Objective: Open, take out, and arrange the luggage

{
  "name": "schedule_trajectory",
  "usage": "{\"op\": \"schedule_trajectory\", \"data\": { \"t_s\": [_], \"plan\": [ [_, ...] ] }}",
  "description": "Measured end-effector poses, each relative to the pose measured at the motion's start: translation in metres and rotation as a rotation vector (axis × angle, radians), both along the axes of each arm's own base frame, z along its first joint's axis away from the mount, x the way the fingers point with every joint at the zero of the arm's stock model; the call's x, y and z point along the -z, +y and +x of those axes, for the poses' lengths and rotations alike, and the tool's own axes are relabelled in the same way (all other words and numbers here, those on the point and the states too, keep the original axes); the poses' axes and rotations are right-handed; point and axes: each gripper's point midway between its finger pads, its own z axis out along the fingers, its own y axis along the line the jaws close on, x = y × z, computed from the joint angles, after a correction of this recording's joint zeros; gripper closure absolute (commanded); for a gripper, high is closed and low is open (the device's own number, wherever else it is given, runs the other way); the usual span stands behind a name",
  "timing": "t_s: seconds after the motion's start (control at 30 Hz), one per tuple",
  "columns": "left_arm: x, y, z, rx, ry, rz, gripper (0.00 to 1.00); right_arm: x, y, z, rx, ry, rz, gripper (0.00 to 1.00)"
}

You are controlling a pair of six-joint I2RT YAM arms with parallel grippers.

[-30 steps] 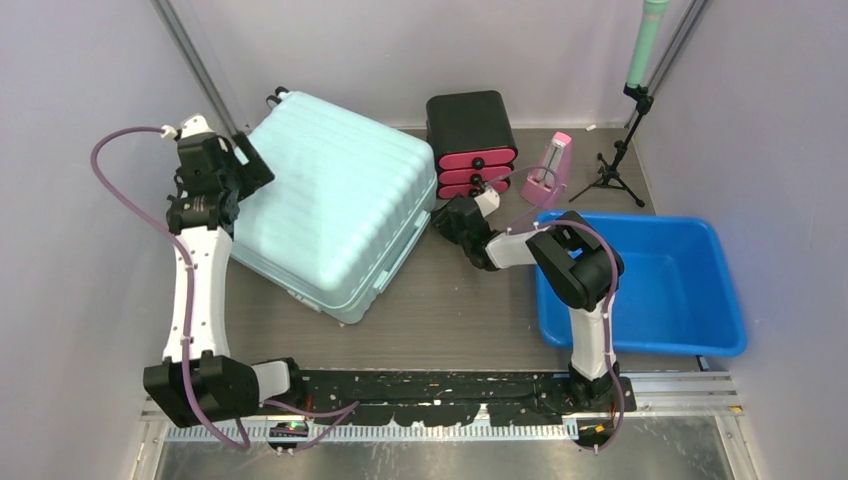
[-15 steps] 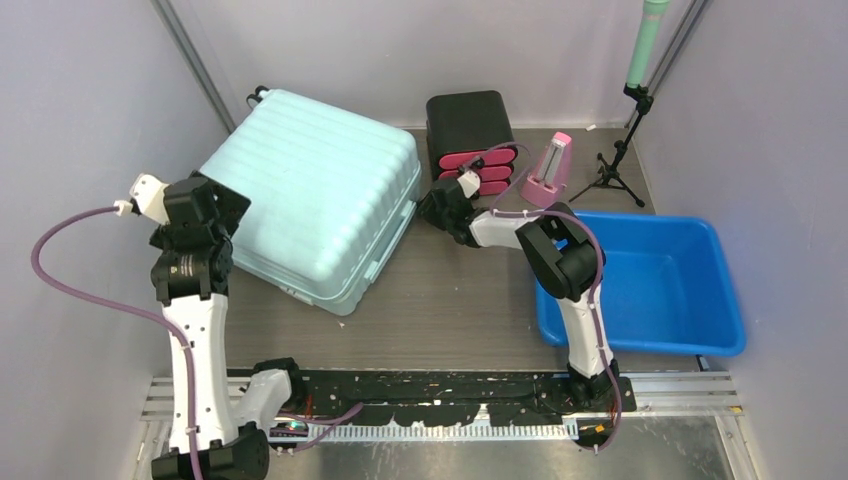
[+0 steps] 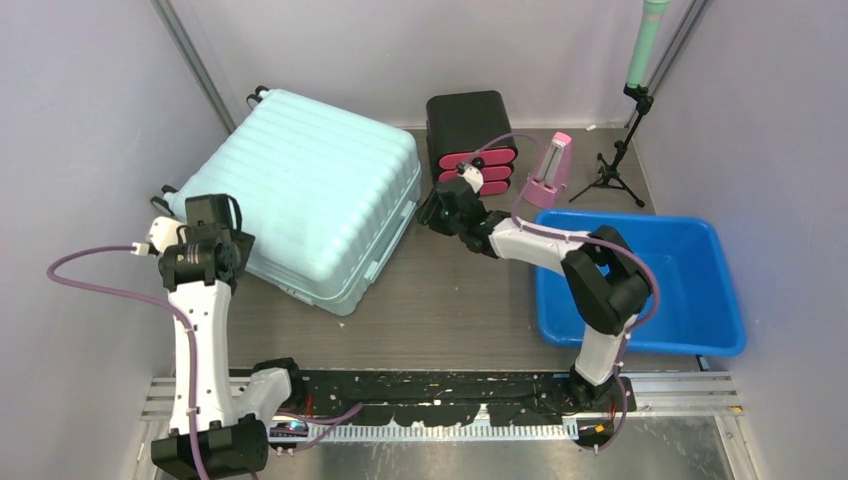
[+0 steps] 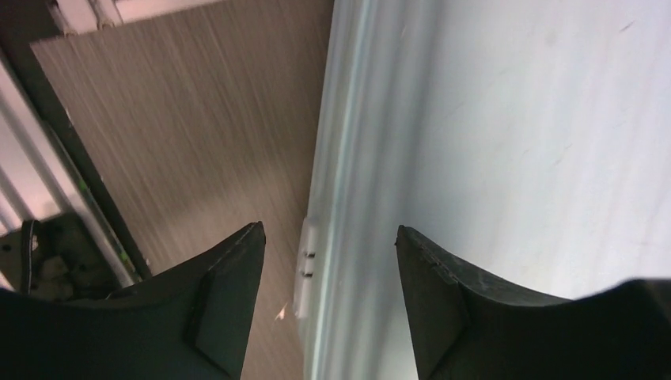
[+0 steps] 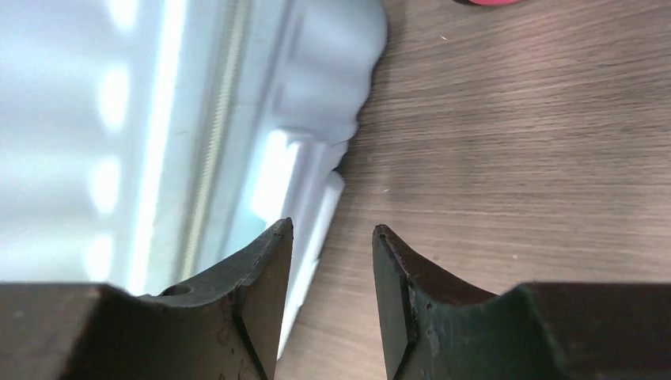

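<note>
My left gripper (image 4: 328, 231) hangs with jaws apart over the near-left edge of the pale mint-green ribbed hard-shell suitcase (image 3: 320, 190), which lies flat and shut at the far left of the wood-grain table (image 3: 460, 300), its inside hidden. My right gripper (image 5: 332, 228), also parted and holding nothing, sits at the case's right corner, and my right arm covers part of the blue plastic tub (image 3: 640, 345)

Nothing readable is showing up in any of the views, no lettering, brand marks or numbers. The closest thing I'm getting is a small pale tab (image 4: 307, 265) sitting on the seam of the luggage (image 3: 310, 200) in the left wrist view. It's carrying two tiny dark marks, but they're coming through too small and blurry to read as anything.
</note>
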Motion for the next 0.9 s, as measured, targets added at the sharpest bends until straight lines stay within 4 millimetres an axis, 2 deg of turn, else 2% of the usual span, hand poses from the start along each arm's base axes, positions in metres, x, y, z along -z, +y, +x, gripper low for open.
{"op": "schedule_trajectory", "data": {
  "t_s": [0.07,0.17,0.3,0.4,0.5,0.57,0.7,0.83,0.9],
  "plan": [
    [0.012,-0.009,-0.009,0.016,0.015,-0.041,0.39,-0.023,0.0,-0.01,-0.013,-0.034,0.027,0.52],
    [0.034,-0.028,-0.02,0.05,0.028,-0.13,0.4,-0.039,-0.002,-0.024,-0.028,-0.058,0.048,0.52],
    [0.055,-0.05,-0.035,0.08,0.052,-0.242,0.44,-0.04,-0.001,-0.048,-0.064,-0.058,0.05,0.52],
    [0.065,-0.061,-0.038,0.091,0.046,-0.298,0.44,-0.033,0.003,-0.065,-0.092,-0.046,0.038,0.53],
    [0.083,-0.073,-0.036,0.103,0.041,-0.365,0.44,-0.03,0.008,-0.074,-0.11,-0.046,0.033,0.53],
    [0.094,-0.08,-0.038,0.108,0.062,-0.394,0.44,-0.031,0.013,-0.078,-0.121,-0.054,0.035,0.53],
    [0.094,-0.088,-0.03,0.141,0.057,-0.388,0.44,-0.033,0.019,-0.078,-0.146,-0.082,0.028,0.52],
    [0.09,-0.096,-0.024,0.171,0.032,-0.361,0.44,-0.036,0.026,-0.067,-0.162,-0.116,0.0,0.53],
    [0.089,-0.108,-0.021,0.219,0.024,-0.362,0.44,-0.041,0.033,-0.059,-0.17,-0.137,-0.01,0.54]
  ]
}}
